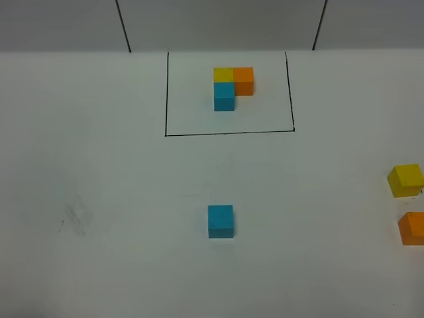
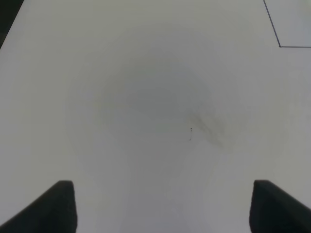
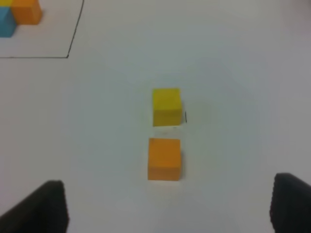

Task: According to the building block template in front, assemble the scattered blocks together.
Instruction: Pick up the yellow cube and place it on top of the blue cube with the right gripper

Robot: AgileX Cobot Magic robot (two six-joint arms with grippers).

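Observation:
The building block template (image 1: 224, 96) is a yellow, an orange and a blue cube joined in an L inside a black drawn rectangle (image 1: 228, 132) at the far middle of the table. The scattered blocks lie nearer. The light blue cube (image 1: 220, 220) is in the middle. The yellow cube (image 1: 405, 179) and orange cube (image 1: 413, 228) are at the right edge. My right gripper (image 3: 167, 206) is open and empty, just short of the orange cube (image 3: 164, 158), with the yellow cube (image 3: 166, 106) beyond it. My left gripper (image 2: 163, 208) is open and empty over bare table. Neither gripper shows in the exterior high view.
A faint grey smudge (image 1: 74, 218) marks the white table at the left; it also shows in the left wrist view (image 2: 209, 128). A corner of the black rectangle (image 2: 279, 46) shows there too. Part of the template (image 3: 22, 14) shows in the right wrist view.

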